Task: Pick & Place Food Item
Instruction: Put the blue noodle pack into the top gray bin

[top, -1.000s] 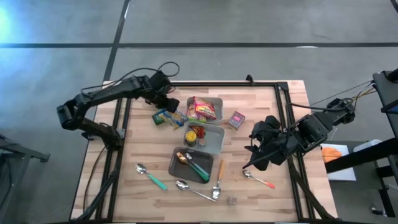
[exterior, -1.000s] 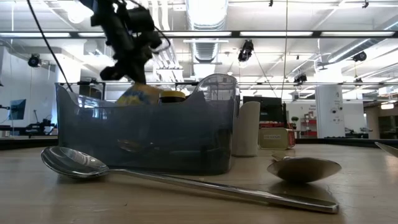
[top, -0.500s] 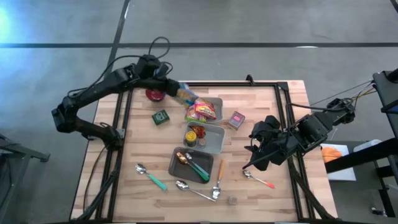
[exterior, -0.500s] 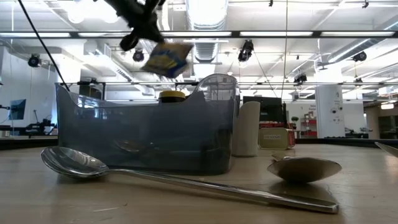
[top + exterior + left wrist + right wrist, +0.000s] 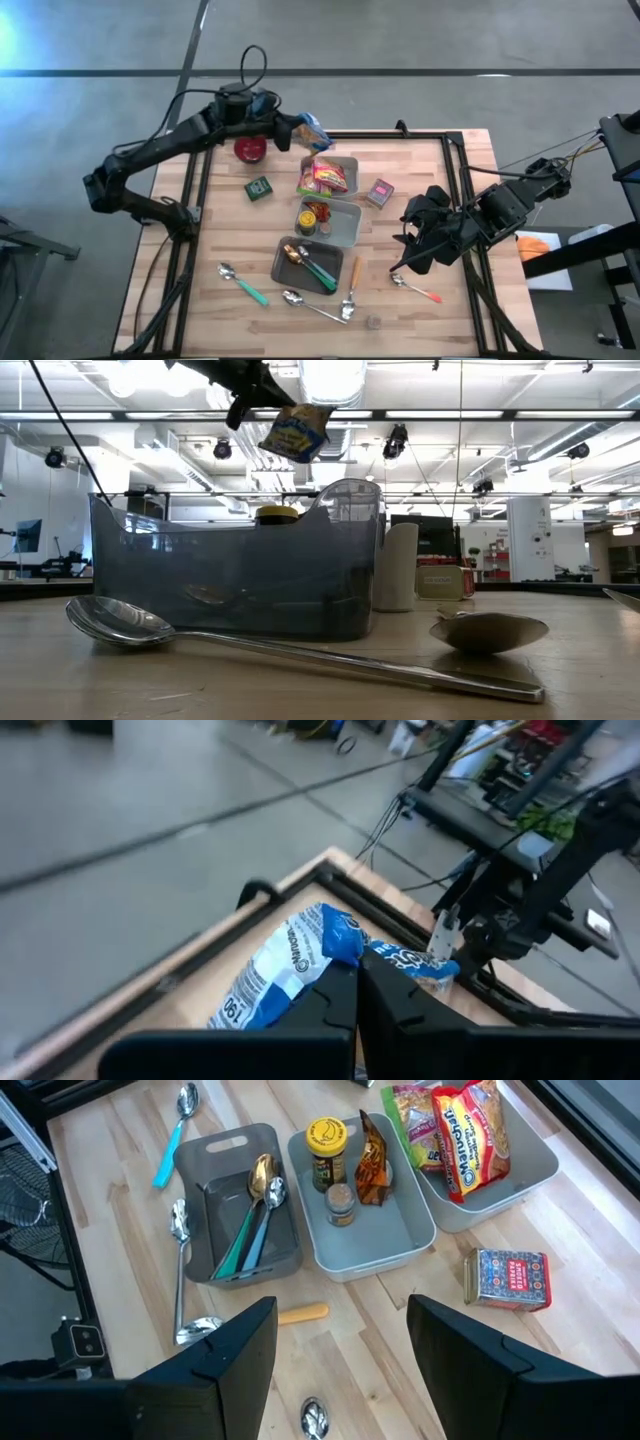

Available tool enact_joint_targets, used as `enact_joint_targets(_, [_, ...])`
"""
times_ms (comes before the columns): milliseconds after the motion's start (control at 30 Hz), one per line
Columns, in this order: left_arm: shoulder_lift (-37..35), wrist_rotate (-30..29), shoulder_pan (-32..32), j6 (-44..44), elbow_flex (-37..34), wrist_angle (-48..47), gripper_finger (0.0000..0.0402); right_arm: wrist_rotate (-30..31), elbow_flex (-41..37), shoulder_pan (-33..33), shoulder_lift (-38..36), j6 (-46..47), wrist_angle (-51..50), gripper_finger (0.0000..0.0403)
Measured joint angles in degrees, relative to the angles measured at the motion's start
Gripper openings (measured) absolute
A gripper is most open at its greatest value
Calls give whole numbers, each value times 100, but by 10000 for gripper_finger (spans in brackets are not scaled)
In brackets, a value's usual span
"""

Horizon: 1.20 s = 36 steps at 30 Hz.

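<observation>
Left gripper [image 5: 292, 130] clamped on blue snack bag [image 5: 312, 131], now lifted higher, right gripper [image 5: 415, 250] unmoved, part-open.

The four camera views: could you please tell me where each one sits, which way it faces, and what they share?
High view: above the table, straight down; both arms show, left gripper shut on the blue bag, right gripper waiting by the table's right edge.
Low view: table-top height, level across a spoon and grey bin; the left arm shows overhead.
Left wrist view: on that wrist, past its fingers clamping the bag.
Right wrist view: down past its open fingers at the bins.
Shared: the bag appears in high, low and left wrist views.
</observation>
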Motion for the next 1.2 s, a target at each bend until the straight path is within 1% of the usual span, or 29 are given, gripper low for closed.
enact_joint_targets(133, [69,3,-162,513,-291,759,0,7,0,0,0,0,1,221])
enact_joint_targets(200, [202,13,-213,544,-333,915,0,9,0,0,0,0,5,221])
enact_joint_targets(400, [900,13,-358,394,-337,1479,0,9,0,0,0,0,57,221])
enact_joint_targets(633, [1731,49,-495,614,-337,2269,0,9,-78,0,0,52,155,221])
enact_joint_targets(733, [2044,91,-495,712,-247,2433,0,9,-186,0,0,171,156,221])
enact_joint_targets(933, [2580,153,-617,1343,-79,2408,0,-60,-452,9,0,290,285,221])
enact_joint_targets(1200, [2911,126,-734,2029,-81,2337,0,-166,-514,77,0,120,580,221])
